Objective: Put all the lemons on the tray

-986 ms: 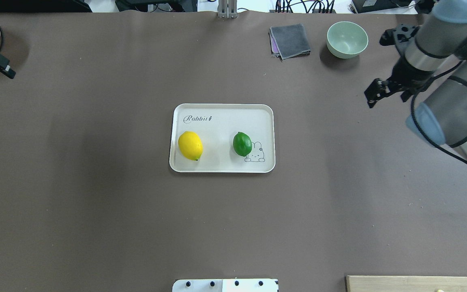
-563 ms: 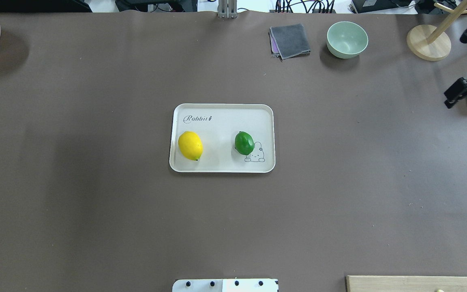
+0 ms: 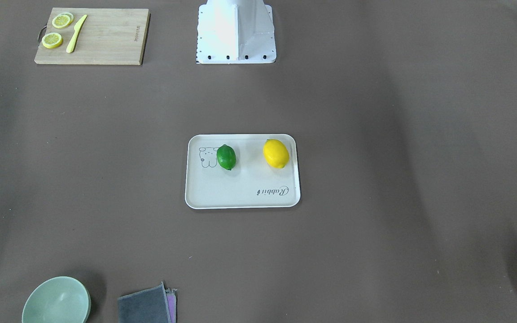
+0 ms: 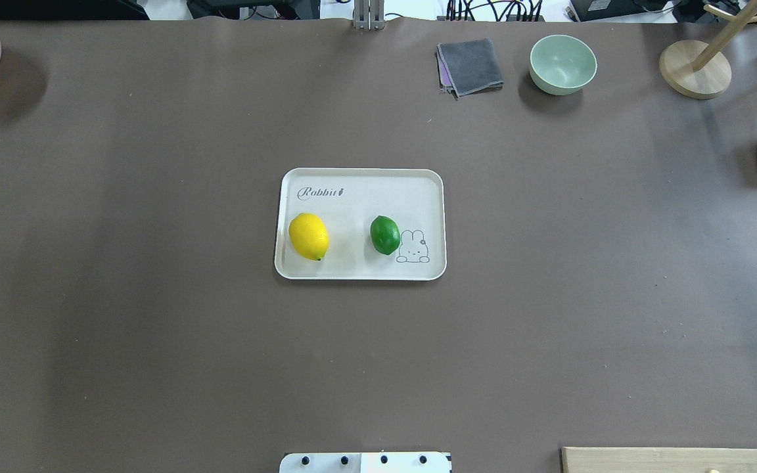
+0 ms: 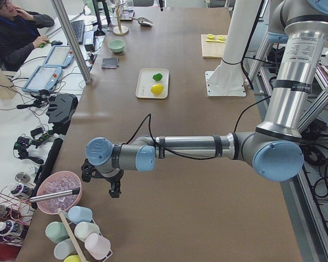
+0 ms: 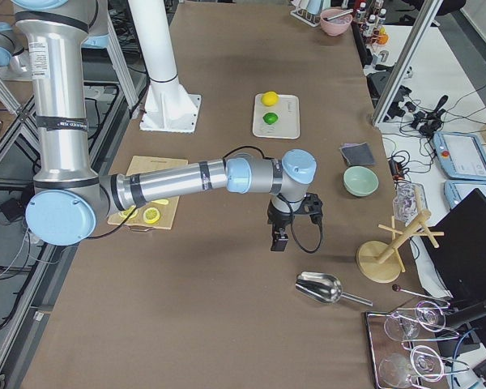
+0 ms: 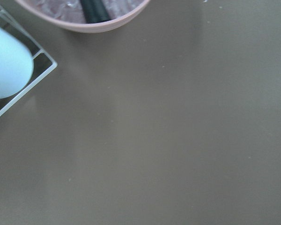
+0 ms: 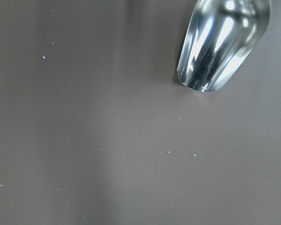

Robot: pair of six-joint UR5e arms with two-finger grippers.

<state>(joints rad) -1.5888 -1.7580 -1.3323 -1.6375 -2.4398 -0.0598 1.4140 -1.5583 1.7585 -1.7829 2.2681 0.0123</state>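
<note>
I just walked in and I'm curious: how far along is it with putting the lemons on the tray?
It looks finished. The bright yellow oval lemon and the glossy green lemon both lie on the cream-white rectangular tray. Nothing seems in hand: the left arm and right arm are far from it. No whole lemon seems left outside.

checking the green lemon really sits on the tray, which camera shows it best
The overhead exterior view: the green lemon lies unobstructed inside the tray rim, beside the rabbit drawing. The front-facing view shows it nearly as well, mirrored. Both side views show it small and far off. The wrist cameras miss it.
</note>
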